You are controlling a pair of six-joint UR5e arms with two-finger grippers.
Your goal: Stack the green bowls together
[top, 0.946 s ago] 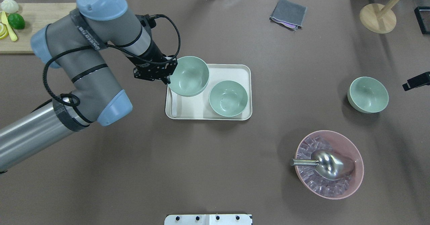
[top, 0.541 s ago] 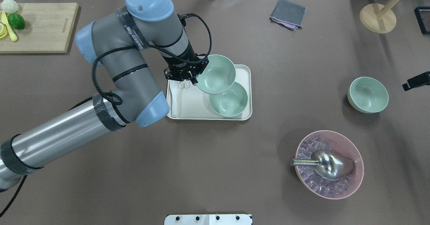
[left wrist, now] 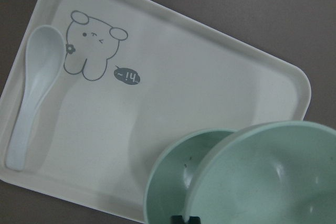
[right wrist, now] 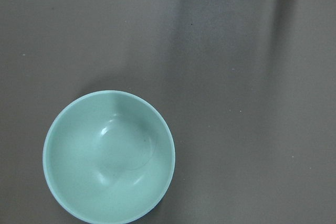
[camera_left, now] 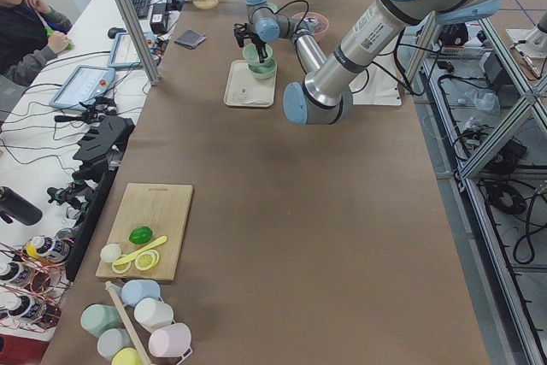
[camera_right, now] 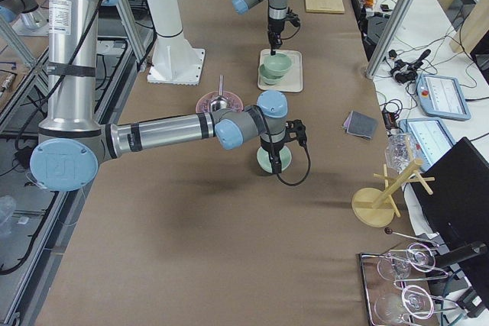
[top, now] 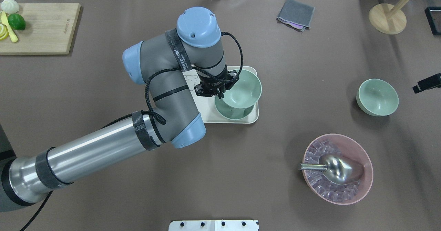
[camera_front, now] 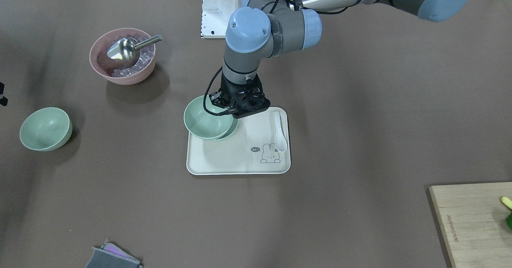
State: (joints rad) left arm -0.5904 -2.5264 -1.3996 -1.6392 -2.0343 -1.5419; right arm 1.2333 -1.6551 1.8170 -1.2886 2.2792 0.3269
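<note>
Green bowl [top: 243, 88] in left gripper [top: 220, 94] is hovering over tray bowl [top: 234, 113] | jaws are clamping its rim | next: aligning, lowering, releasing | right gripper [camera_right: 273, 146] jaws: cannot tell

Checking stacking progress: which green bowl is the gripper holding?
The raised bowl pinched by the left gripper, over the tray bowl; the third bowl sits alone on the table.

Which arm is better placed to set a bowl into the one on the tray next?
Left. The left gripper grips the held bowl by its rim, overlapping the tray bowl. The right arm is off by the third bowl.
</note>
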